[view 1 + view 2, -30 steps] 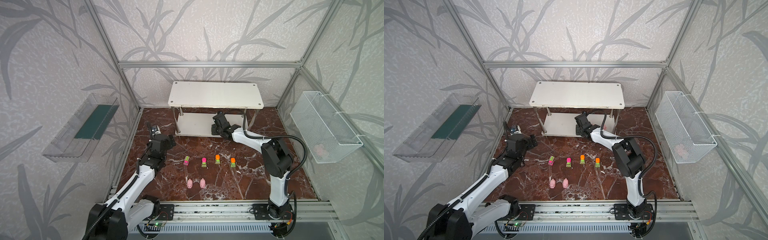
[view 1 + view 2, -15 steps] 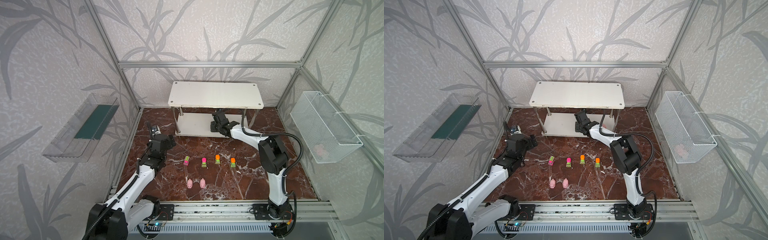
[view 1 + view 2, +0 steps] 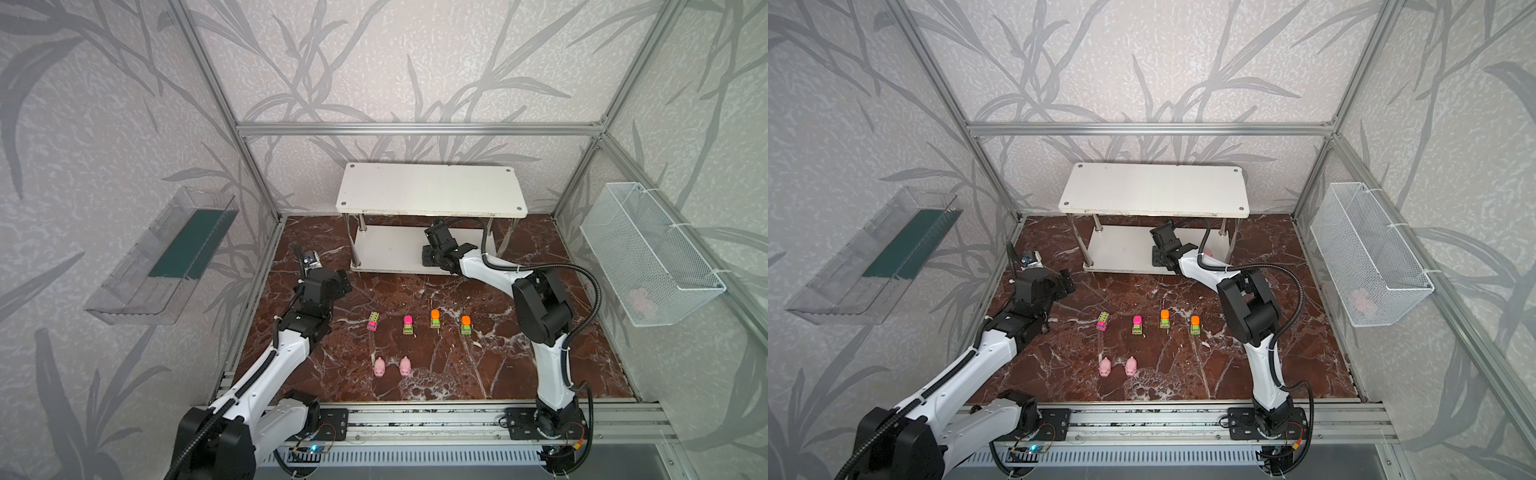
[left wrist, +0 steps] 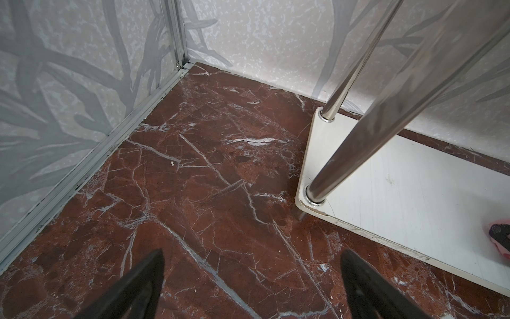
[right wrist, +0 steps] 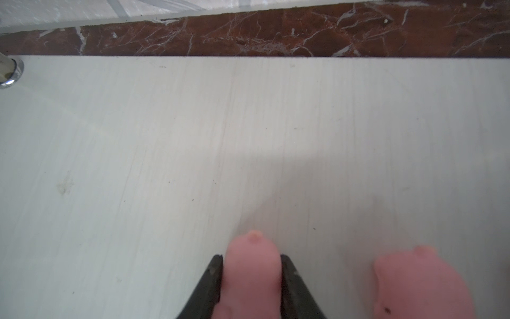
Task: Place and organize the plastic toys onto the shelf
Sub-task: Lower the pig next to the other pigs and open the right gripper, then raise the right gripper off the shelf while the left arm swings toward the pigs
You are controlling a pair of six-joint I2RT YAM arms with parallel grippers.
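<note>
The white two-tier shelf point(image 3: 432, 189) stands at the back. My right gripper point(image 5: 251, 265) reaches under its top board and is shut on a pink pig point(image 5: 252, 273), low over the lower board point(image 5: 138, 138). A second pig point(image 5: 419, 284) stands on that board beside it, also showing in a top view point(image 3: 1208, 251). On the marble floor, several neon toy cars point(image 3: 408, 324) stand in a row, with two pigs point(image 3: 379, 367) in front of them. My left gripper point(image 4: 251, 276) is open over bare floor near the shelf's left end.
A clear plastic tray point(image 3: 166, 257) hangs on the left wall. A white wire basket point(image 3: 648, 257) hangs on the right wall with something pink point(image 3: 640, 297) in it. Chrome posts point(image 4: 358, 132) rise at the shelf's corners.
My right gripper has moved a little further in over the lower board with the pig. The left arm has not moved.
</note>
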